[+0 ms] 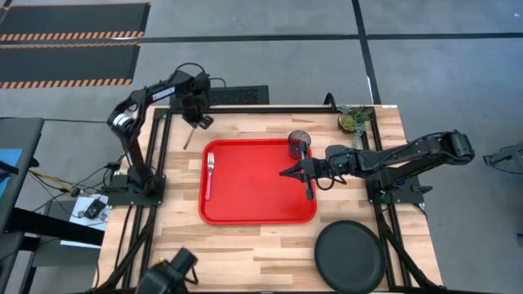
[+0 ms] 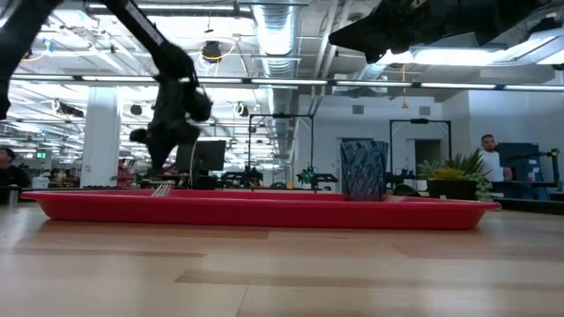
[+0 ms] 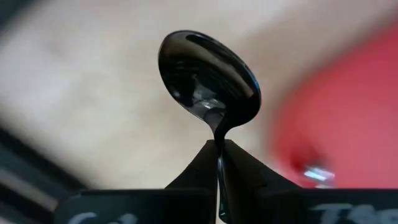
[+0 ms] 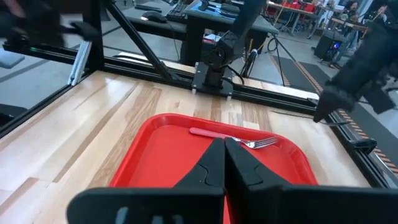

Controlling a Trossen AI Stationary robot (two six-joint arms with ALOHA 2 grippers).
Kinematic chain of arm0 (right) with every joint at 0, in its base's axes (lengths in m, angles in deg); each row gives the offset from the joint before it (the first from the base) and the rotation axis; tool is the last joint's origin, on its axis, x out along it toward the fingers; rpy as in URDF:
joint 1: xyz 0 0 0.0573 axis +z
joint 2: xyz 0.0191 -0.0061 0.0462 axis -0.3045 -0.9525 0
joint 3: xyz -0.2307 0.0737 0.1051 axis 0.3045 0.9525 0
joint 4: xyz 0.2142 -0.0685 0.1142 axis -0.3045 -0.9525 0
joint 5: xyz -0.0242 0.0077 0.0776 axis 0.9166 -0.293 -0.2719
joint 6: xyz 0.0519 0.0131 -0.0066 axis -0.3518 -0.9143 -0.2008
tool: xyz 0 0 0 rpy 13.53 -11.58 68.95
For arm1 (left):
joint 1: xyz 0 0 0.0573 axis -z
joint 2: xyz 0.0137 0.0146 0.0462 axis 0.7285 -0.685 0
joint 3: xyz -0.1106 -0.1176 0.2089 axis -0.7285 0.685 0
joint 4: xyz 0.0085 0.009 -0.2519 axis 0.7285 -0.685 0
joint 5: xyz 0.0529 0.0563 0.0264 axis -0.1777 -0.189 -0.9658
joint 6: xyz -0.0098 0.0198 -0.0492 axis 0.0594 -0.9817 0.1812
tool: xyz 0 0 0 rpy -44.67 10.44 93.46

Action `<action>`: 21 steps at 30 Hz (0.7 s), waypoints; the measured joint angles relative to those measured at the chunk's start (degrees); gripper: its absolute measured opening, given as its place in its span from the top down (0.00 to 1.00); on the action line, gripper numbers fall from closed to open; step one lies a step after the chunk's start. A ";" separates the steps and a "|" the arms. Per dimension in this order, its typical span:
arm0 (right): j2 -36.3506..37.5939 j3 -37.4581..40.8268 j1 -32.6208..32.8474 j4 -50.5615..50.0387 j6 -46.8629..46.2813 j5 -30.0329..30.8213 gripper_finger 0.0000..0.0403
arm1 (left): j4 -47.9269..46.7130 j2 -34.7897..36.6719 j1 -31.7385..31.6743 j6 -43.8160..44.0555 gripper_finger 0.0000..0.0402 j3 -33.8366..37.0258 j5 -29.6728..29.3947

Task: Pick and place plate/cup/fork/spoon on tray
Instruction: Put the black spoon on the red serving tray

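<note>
The left gripper (image 3: 219, 155) pinches the dark spoon (image 3: 208, 78) tight, with the red tray (image 1: 257, 208) just beside it. The thin spoon might slip out sideways. The right gripper (image 4: 225, 163) is closed and empty above the tray.

You have the big red rectangular plastic tray (image 1: 257, 204) mid-table, holding the red-handled silvery fork (image 1: 209, 174) and dark-tinted tumbler (image 1: 298, 142) upright. The matte black round plate (image 1: 350, 256) lies beside it. The thin dark spoon (image 3: 208, 84) seems held aloft.
</note>
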 joint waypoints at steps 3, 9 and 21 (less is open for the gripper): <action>-0.01 0.00 -0.16 -0.14 0.52 0.00 0.97 | 0.72 6.21 4.95 5.25 1.00 3.54 4.92; 0.63 0.00 -2.14 -0.69 1.91 -0.11 0.97 | 0.92 18.76 19.36 22.52 1.00 10.93 8.13; 0.90 0.21 -6.95 -2.44 -5.61 2.00 0.97 | 12.78 24.90 46.31 63.74 1.00 20.08 7.01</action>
